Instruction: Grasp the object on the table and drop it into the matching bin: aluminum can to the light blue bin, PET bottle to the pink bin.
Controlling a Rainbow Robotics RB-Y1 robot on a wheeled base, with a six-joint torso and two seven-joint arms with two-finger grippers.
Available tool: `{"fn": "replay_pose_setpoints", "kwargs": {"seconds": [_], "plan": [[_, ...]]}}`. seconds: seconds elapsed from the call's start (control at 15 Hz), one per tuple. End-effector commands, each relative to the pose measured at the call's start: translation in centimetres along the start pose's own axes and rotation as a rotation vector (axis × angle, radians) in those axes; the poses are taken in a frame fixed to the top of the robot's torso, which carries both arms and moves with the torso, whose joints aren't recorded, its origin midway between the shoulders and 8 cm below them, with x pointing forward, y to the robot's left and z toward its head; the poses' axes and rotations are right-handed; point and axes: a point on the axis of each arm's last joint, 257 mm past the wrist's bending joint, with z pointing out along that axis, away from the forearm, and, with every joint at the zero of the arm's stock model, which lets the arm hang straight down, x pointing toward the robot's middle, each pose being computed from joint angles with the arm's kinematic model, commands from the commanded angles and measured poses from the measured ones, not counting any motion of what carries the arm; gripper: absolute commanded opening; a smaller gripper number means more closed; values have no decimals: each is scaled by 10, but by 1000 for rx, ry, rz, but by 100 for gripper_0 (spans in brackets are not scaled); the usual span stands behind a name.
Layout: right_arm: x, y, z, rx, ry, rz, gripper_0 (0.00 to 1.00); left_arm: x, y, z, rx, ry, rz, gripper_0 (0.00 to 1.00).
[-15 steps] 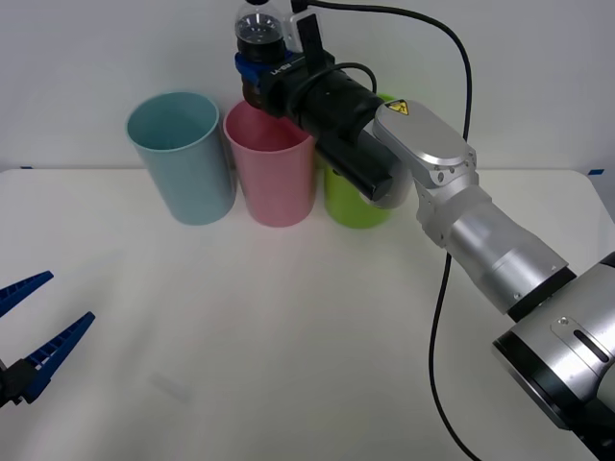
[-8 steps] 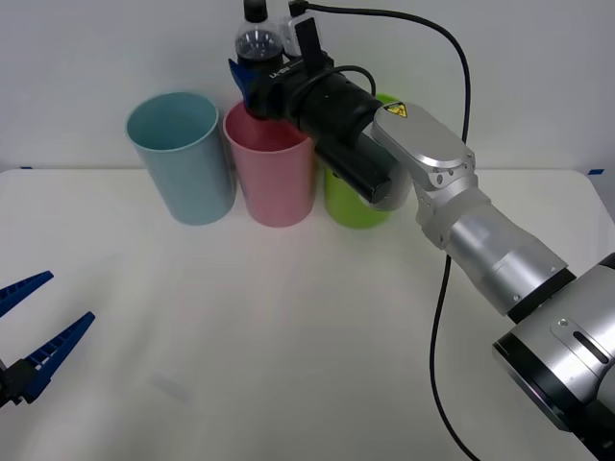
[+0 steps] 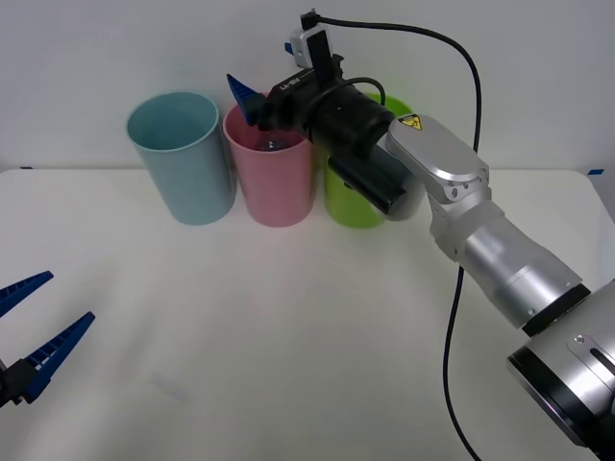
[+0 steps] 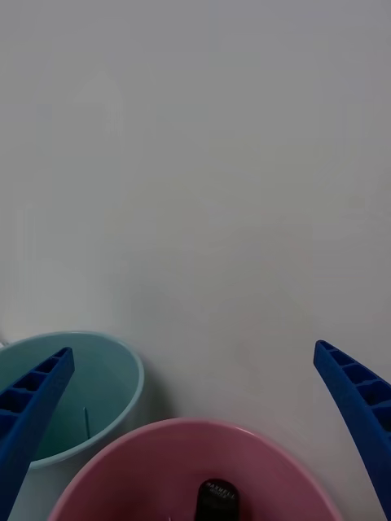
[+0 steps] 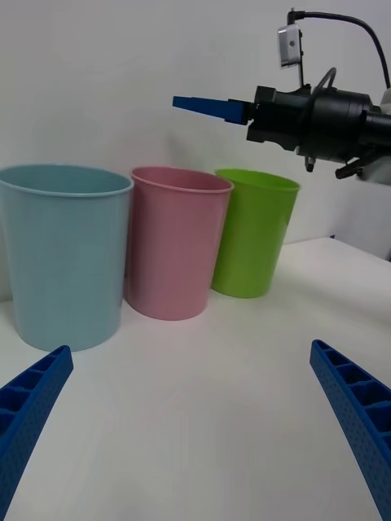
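Bottle (image 4: 217, 498) lies down inside the pink bin (image 3: 276, 182), only its black cap and a dark patch showing below the rim, so the drop looks done to me. My right gripper (image 3: 258, 104) hangs just above that rim with its fingers spread wide and holding nothing, while my left gripper (image 3: 34, 341) waits high over the white surface (image 3: 288, 327), fingers also apart and empty. Pulling my right arm back carelessly is the risk I see, since a finger or the wrist could clip the pink bin, the light blue bin (image 3: 183, 154) or the green bin (image 5: 252, 232) beside it and tip one over.
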Motion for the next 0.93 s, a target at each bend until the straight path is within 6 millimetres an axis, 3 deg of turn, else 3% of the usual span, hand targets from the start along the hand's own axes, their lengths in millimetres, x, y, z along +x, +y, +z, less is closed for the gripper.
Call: {"fn": "replay_pose_setpoints", "kwargs": {"seconds": [0.07,0.6,0.93], "plan": [[3,-1,-22,-7,-16,-5,100,0,0,0,0,0,0,100],[25,-5,-122,-35,-11,-45,100,0,0,0,0,0,0,100],[40,-12,-173,-35,11,-64,100,0,0,0,0,0,0,100]]}}
